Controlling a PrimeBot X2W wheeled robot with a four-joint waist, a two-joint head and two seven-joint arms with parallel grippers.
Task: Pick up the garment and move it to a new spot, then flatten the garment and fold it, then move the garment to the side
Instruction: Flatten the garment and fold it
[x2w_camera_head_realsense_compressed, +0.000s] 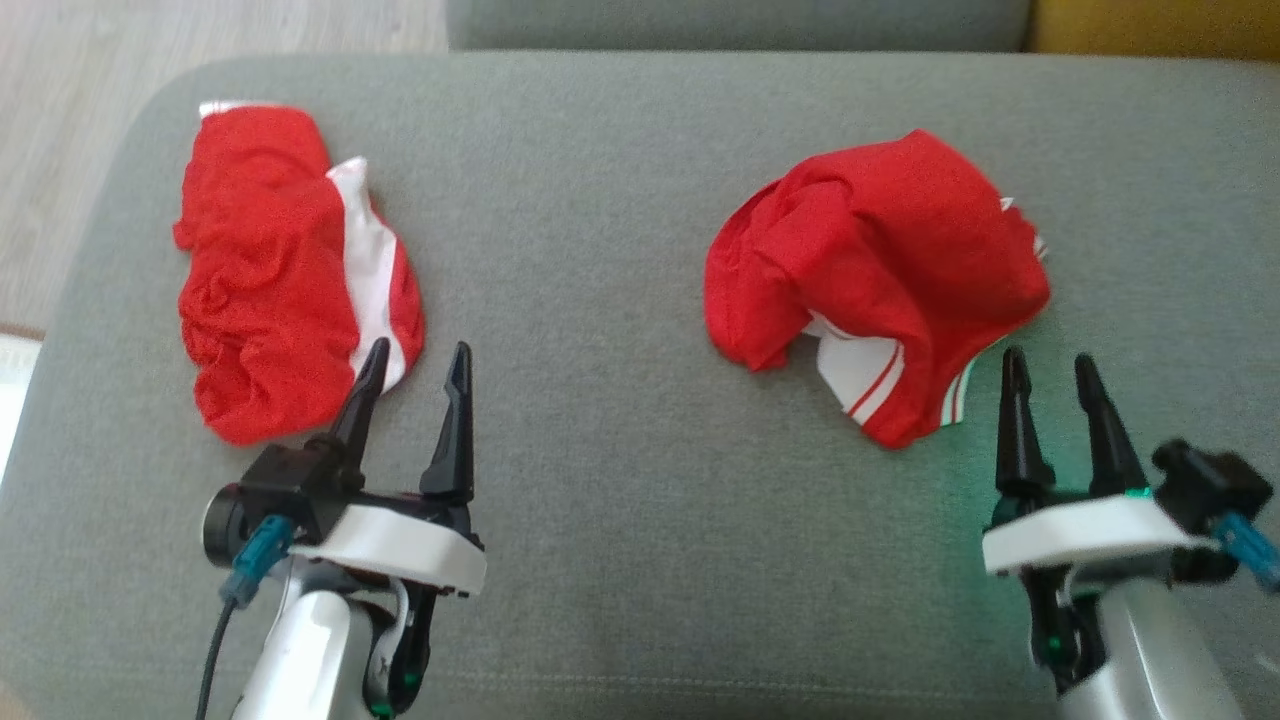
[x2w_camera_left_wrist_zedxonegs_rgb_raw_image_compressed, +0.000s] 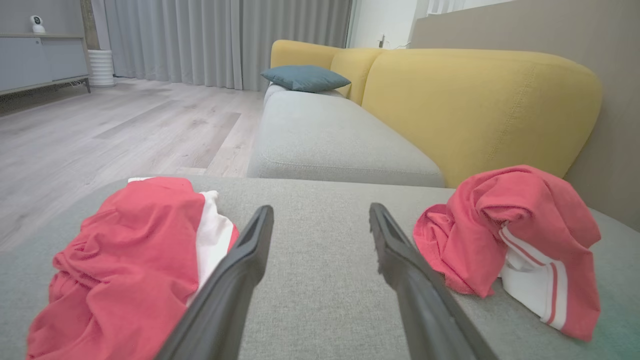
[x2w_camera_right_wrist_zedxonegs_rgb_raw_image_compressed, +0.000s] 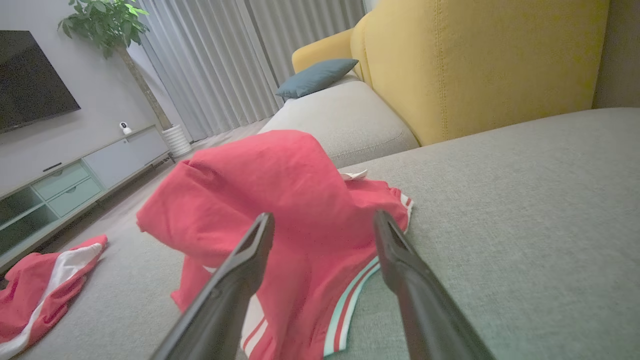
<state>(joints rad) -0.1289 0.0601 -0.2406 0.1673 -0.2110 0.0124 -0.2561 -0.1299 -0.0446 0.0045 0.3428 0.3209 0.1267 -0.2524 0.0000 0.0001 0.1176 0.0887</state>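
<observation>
1. Red garment on the right (x2w_camera_head_realsense_compressed: 880, 260) lies bunched on the grey cushion (x2w_camera_head_realsense_compressed: 620, 470). Its striped white hem is nearest, just beyond the tips of the right claw (x2w_camera_head_realsense_compressed: 1048, 356), whose fingers stand apart and hold nothing.
2. The left claw (x2w_camera_head_realsense_compressed: 420, 348) is also spread and empty. In the head view its left finger overlaps the near corner of a second red garment (x2w_camera_head_realsense_compressed: 260, 280); whether they touch I cannot tell.
3. Judging by how things lie, little or none of the task is done. Both garments are rumpled heaps, neither flattened nor folded. The pick-up, the move to a new spot, the smoothing, the fold and the shift aside all appear to be left. The task does not say which garment is meant; the right one sits squarely before a claw.
4. A broad bare stretch of cushion runs between the two garments and across the near middle, likely room enough to spread one flat. More bare cushion lies to the right of the right garment.
5. The left garment sits close to the cushion's rounded left edge, with wood floor (x2w_camera_head_realsense_compressed: 200, 30) beyond, so cloth dragged that way could slide off.
6. Past the far edge is another grey seat (x2w_camera_left_wrist_zedxonegs_rgb_raw_image_compressed: 330, 140) carrying a teal pillow (x2w_camera_left_wrist_zedxonegs_rgb_raw_image_compressed: 305, 78). A yellow backrest (x2w_camera_left_wrist_zedxonegs_rgb_raw_image_compressed: 475, 100) rises at the far right and would hem in any high sweep of the right arm.
</observation>
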